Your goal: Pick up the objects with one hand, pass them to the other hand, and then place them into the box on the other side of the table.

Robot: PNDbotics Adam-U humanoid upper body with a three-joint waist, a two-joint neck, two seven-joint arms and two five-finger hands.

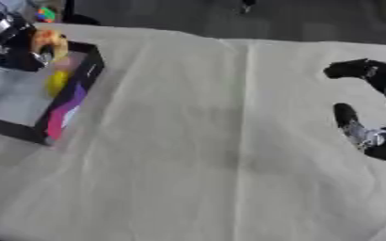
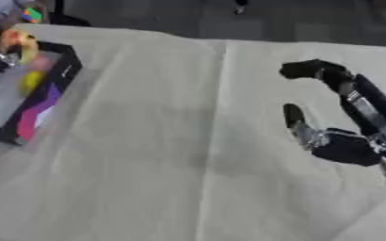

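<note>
A black-walled box (image 1: 92, 67) with a grey floor and a pink and purple side stands at the table's far left. Above its far wall my left hand (image 1: 0, 31), black and silver, is curled round an orange, ring-like object (image 1: 50, 40). Below that, a yellow object (image 1: 56, 81) lies inside the box against the right wall. At the table's right side my right hand (image 2: 344, 147) hovers open, its fingers (image 2: 294, 116) spread and nothing between them.
A beige cloth (image 1: 172, 155) covers the table, with a fold line (image 1: 245, 117) running front to back near the middle. Dark floor lies beyond the far edge. A small multicoloured thing (image 1: 45, 14) shows behind the box.
</note>
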